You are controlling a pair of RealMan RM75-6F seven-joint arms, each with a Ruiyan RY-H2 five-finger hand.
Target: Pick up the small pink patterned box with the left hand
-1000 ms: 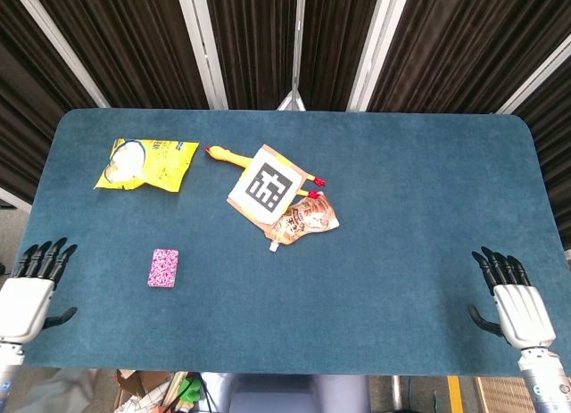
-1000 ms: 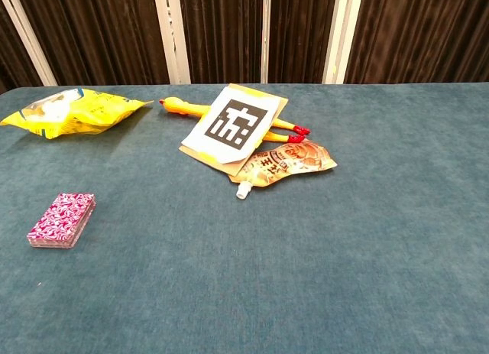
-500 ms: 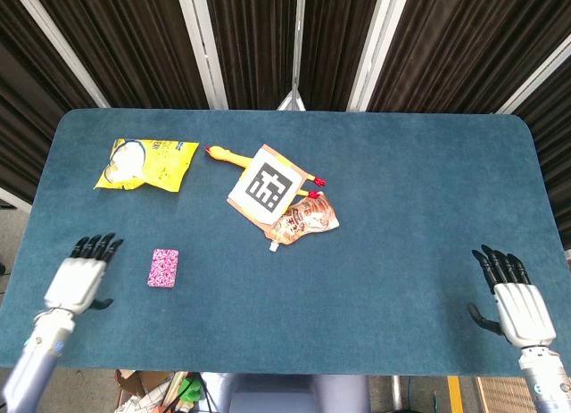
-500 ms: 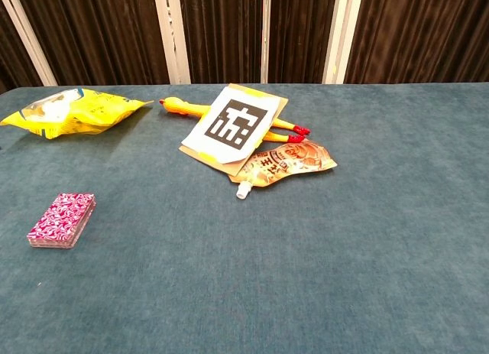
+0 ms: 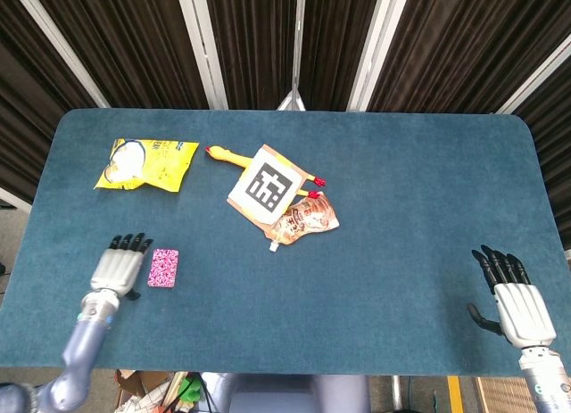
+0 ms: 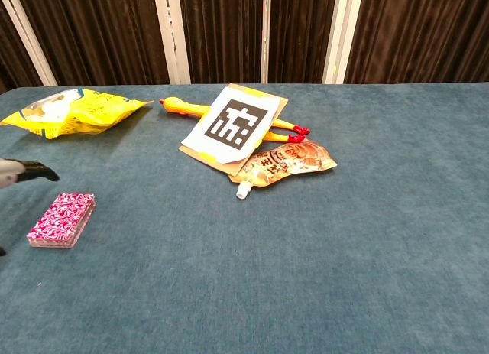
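- Two hands show in the head view, and only one matters: your left hand [image 5: 119, 267] sits in the lower left of the frame, just beside the small pink patterned box [image 5: 163, 268], while your right hand [image 5: 516, 304] waits far off in the lower right corner.
- The box lies flat on the table [image 5: 401, 208], untouched, directly to the right of the left hand in the head view, with a thin strip of blue cloth between them.
- Its long axis runs up and down the frame, roughly parallel to the way your fingers point, so the near long edge faces the side of the hand.
- Your left hand holds nothing; the fingers are stretched out and slightly apart, pointing toward the top of the frame.
- In the chest view a dark finger and part of the white hand enter at the left edge, just above and left of the box [image 6: 62, 219], with a second dark tip lower down.
- Your right hand is also empty, fingers extended and spread.
- The coming move, as I judge it, is a short sideways shift to the right so the fingers and thumb can straddle the box's length.
- The yellow snack bag [image 5: 145, 163] lies well apart, toward the upper left.
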